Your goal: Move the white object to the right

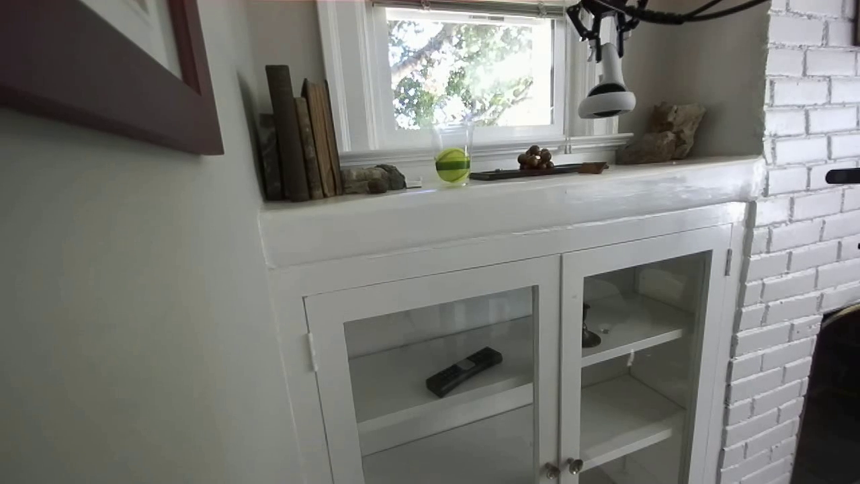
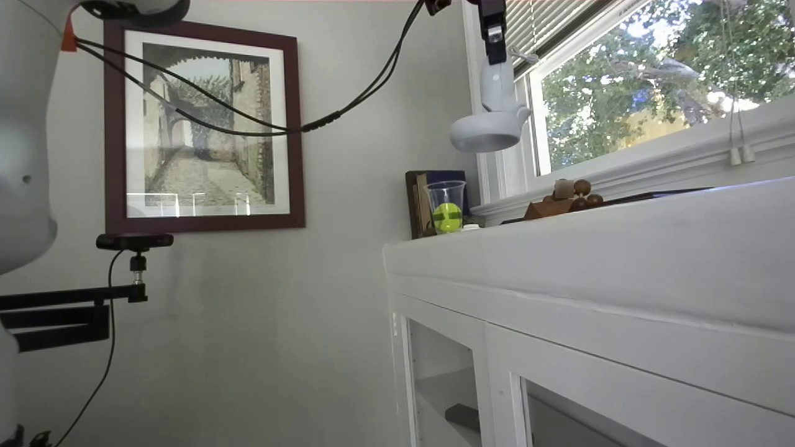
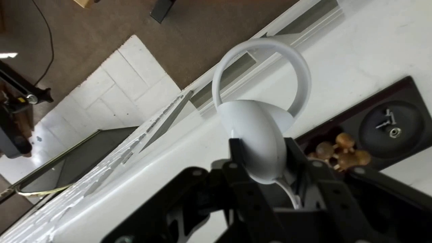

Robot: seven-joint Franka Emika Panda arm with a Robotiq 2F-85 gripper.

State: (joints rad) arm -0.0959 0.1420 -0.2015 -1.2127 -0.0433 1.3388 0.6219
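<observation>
The white object (image 1: 607,105) is a white hand controller with a ring at its wide lower end and a handle tapering upward. It hangs ring down in the air above the white ledge (image 1: 497,208), before the right part of the window, and also shows in an exterior view (image 2: 486,132). My gripper (image 1: 609,52) is shut on its handle; it also shows in an exterior view (image 2: 495,57). In the wrist view, the fingers (image 3: 260,143) press the handle (image 3: 251,125) from both sides, and a thin strap trails toward the palm.
On the ledge stand books (image 1: 302,141), a rock (image 1: 366,179), a clear cup (image 2: 446,189) with a yellow-green ball (image 1: 453,166), a dark tray (image 3: 415,98) with wooden balls (image 1: 535,158), and a larger rock (image 1: 665,131) at the right. A white brick wall (image 1: 803,121) borders the ledge.
</observation>
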